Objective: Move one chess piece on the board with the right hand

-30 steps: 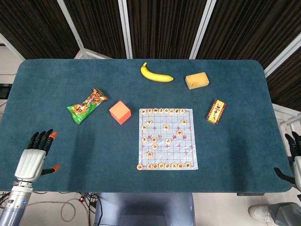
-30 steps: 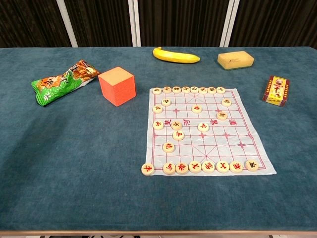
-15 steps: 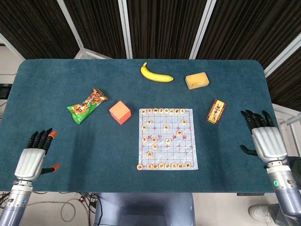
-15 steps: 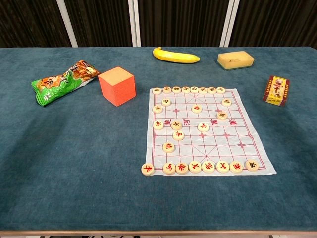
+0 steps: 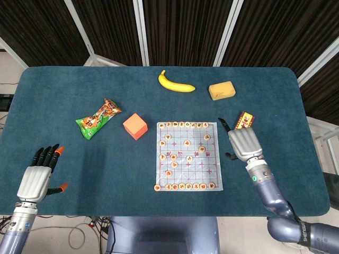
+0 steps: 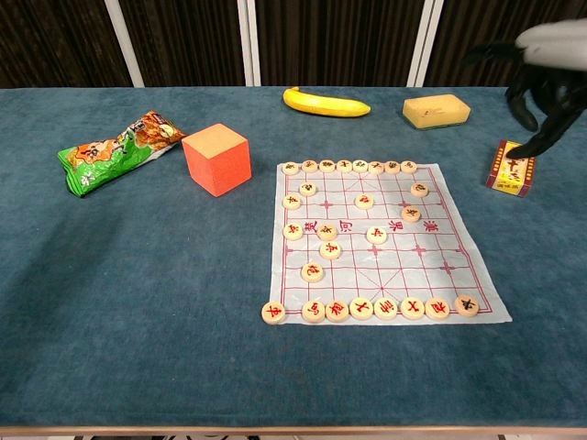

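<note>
Beside board (image 5: 188,155): orange cube (image 5: 134,126), card box (image 5: 244,121)

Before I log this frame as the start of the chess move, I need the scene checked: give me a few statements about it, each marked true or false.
1. The right hand holds a round wooden chess piece. False: it holds nothing and hovers beside the board's right edge.
2. The yellow banana lies beyond the white paper chessboard. True.
3. The orange cube sits on the board. False: it stands on the blue table, left of the board.
4. The left hand rests open near the table's front left corner. True.
</note>
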You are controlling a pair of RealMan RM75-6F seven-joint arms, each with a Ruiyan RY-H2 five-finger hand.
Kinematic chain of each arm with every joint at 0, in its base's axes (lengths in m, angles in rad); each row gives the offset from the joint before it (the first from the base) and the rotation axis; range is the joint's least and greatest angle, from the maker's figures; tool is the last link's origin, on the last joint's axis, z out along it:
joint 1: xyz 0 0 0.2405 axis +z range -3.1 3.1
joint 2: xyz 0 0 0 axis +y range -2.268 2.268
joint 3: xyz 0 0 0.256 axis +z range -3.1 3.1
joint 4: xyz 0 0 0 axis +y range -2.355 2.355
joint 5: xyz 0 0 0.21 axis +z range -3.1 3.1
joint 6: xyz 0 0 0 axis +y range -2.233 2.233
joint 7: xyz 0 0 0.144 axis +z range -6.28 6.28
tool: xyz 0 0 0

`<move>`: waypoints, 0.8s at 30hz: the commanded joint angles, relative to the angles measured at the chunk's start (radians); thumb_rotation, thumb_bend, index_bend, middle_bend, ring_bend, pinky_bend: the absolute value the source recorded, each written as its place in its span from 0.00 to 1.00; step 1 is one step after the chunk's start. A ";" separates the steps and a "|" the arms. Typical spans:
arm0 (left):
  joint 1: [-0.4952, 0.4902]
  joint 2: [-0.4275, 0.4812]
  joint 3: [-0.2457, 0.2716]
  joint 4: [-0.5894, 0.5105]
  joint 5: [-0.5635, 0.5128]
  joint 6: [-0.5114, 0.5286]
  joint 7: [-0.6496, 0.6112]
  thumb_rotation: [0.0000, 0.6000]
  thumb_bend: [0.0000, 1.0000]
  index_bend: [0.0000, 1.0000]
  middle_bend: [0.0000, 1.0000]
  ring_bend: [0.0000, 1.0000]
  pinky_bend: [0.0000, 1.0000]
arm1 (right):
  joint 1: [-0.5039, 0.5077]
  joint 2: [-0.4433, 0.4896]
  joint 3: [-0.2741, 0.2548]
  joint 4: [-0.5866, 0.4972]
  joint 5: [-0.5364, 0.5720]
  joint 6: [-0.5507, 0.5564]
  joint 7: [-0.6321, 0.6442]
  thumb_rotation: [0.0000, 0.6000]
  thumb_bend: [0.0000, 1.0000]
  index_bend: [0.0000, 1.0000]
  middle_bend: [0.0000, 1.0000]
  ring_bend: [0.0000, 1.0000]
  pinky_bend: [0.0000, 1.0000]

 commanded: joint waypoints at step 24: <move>-0.015 0.003 -0.005 -0.006 -0.026 -0.030 -0.023 1.00 0.00 0.00 0.00 0.00 0.00 | 0.156 -0.360 -0.066 0.194 0.205 0.071 -0.118 1.00 0.24 0.49 1.00 1.00 0.92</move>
